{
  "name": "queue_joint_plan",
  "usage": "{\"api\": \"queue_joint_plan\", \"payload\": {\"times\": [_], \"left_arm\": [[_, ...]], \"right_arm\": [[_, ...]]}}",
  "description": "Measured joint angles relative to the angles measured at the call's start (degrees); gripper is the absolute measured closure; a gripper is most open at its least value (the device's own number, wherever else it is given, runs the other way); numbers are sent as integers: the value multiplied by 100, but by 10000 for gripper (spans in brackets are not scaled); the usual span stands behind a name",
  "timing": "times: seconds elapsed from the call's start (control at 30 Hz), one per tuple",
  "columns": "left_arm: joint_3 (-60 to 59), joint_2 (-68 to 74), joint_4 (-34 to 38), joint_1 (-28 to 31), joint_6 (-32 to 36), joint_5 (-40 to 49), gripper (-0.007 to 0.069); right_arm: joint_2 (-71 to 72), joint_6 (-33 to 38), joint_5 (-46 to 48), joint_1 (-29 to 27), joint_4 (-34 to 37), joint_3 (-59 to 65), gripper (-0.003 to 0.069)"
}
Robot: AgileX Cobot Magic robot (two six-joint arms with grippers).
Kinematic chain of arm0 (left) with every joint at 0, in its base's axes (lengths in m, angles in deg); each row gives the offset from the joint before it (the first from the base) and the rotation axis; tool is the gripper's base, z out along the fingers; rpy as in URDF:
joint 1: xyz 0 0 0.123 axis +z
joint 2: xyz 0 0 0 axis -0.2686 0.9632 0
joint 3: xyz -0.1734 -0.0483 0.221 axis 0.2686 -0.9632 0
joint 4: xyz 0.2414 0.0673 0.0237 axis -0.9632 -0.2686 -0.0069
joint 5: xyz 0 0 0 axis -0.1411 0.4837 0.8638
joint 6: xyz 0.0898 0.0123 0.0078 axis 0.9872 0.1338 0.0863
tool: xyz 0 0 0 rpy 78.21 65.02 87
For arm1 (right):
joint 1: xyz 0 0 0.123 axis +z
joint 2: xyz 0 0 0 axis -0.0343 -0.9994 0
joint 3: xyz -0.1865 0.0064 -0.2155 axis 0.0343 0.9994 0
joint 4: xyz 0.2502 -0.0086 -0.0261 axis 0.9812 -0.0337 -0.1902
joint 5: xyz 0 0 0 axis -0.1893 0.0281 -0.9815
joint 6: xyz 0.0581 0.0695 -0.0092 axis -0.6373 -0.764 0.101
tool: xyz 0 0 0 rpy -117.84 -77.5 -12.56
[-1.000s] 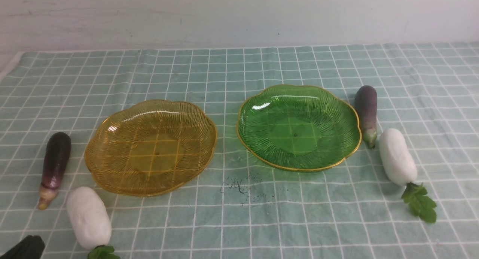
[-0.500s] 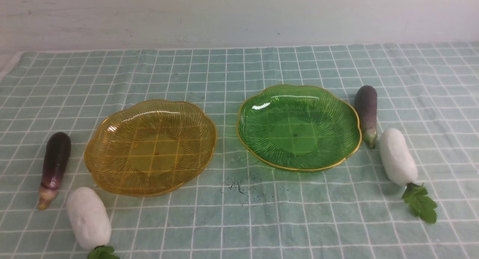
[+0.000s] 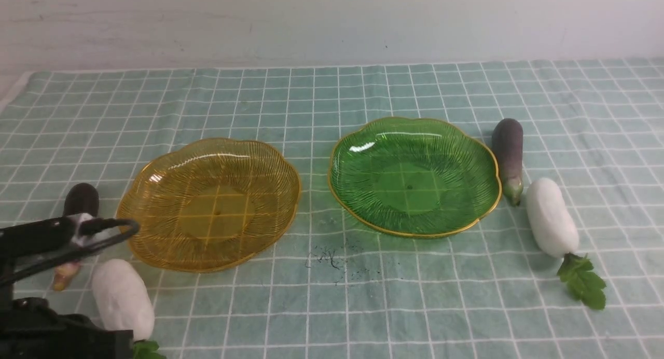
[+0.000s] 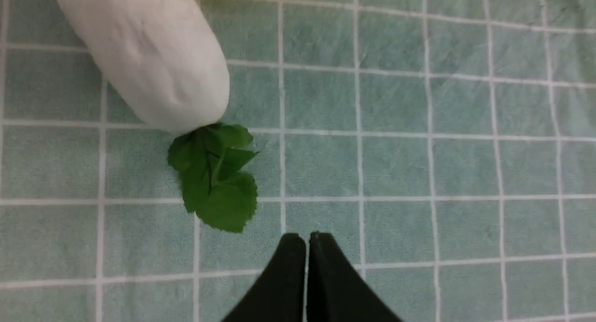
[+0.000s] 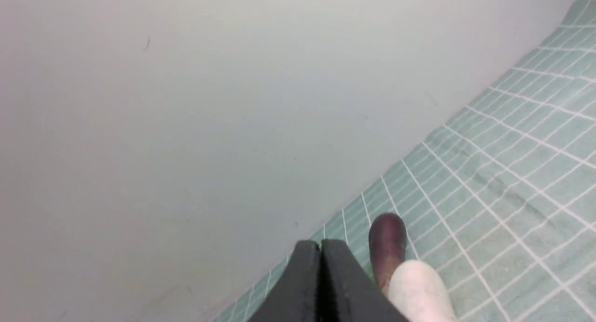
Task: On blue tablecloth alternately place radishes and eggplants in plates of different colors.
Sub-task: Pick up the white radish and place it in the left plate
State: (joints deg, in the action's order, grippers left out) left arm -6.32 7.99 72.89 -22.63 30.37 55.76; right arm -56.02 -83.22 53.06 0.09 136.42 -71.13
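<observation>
On the blue tablecloth [image 3: 332,307] stand an amber-yellow plate [image 3: 171,193] and a green plate [image 3: 363,156], both empty. The left eggplant [image 3: 81,199] is partly hidden behind my left arm [image 3: 46,239]. The left radish [image 3: 123,300] lies beside it. In the left wrist view my left gripper [image 4: 307,238] is shut and empty, just short of the green leaves [image 4: 216,177] of this radish [image 4: 144,57]. The right eggplant [image 3: 508,154] and right radish [image 3: 551,217] lie right of the green plate. In the right wrist view my right gripper [image 5: 320,245] is shut and empty, near that eggplant [image 5: 387,247] and radish [image 5: 419,289].
A dark smudge [image 3: 332,258] marks the cloth in front of the two plates. A pale wall [image 3: 332,22] rises behind the cloth's far edge. The cloth's left edge [image 3: 13,92] shows at the far left.
My left arm has come into the front view at the lower left and now covers part of the left eggplant. The plates and vegetables have not moved.
</observation>
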Motion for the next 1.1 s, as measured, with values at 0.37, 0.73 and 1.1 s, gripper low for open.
{"api": "queue_joint_plan", "payload": {"times": [0.37, 0.73, 1.1], "left_arm": [[1499, 1737, -143, 1111, 302, 865, 629], [1542, 2607, 235, 1129, 929, 525, 418], [1542, 3659, 219, 1134, 522, -154, -50]], "right_arm": [[-1520, 677, 2589, 0, -323, -2027, 673], [-4464, 1647, 4826, 0, -1176, -3974, 673], [-5035, 2001, 4812, 29, -962, -4009, 673]]}}
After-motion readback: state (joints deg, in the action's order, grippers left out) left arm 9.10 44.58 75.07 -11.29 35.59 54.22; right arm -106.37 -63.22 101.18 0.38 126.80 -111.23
